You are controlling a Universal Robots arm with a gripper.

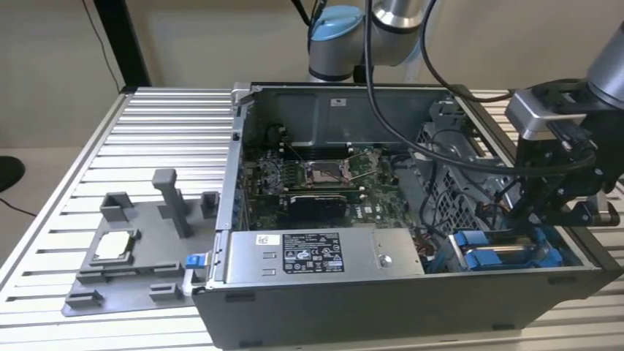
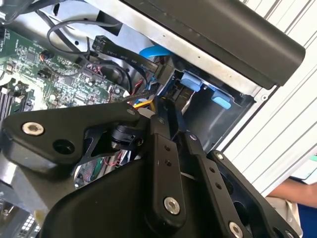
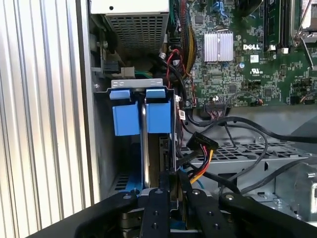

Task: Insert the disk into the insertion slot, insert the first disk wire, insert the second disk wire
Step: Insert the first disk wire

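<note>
The disk (image 3: 158, 118), in its bright blue carrier, stands inside the insertion slot (image 3: 136, 84) beside a second blue carrier (image 3: 126, 119). In the exterior view the bay's blue tabs (image 1: 483, 252) sit at the case's near corner on the exterior view's right. My gripper (image 3: 173, 181) hangs at the disk's inner end, its black fingers (image 3: 159, 208) drawn close together; whether anything is pinched between the tips is hidden. A black disk wire connector (image 3: 203, 144) with yellow, red and black leads lies loose beside the tips. In the second wrist view, yellow leads (image 2: 143, 103) run right by my gripper (image 2: 159, 110).
The open case holds a green motherboard (image 1: 322, 175) and a long grey power-supply box (image 1: 322, 252). Black cables (image 3: 247, 124) loop over perforated metal near the bay. A grey fixture with a small silver chip (image 1: 112, 245) lies on the slatted table (image 1: 156, 131). A person's arm (image 2: 297, 193) shows beyond the case.
</note>
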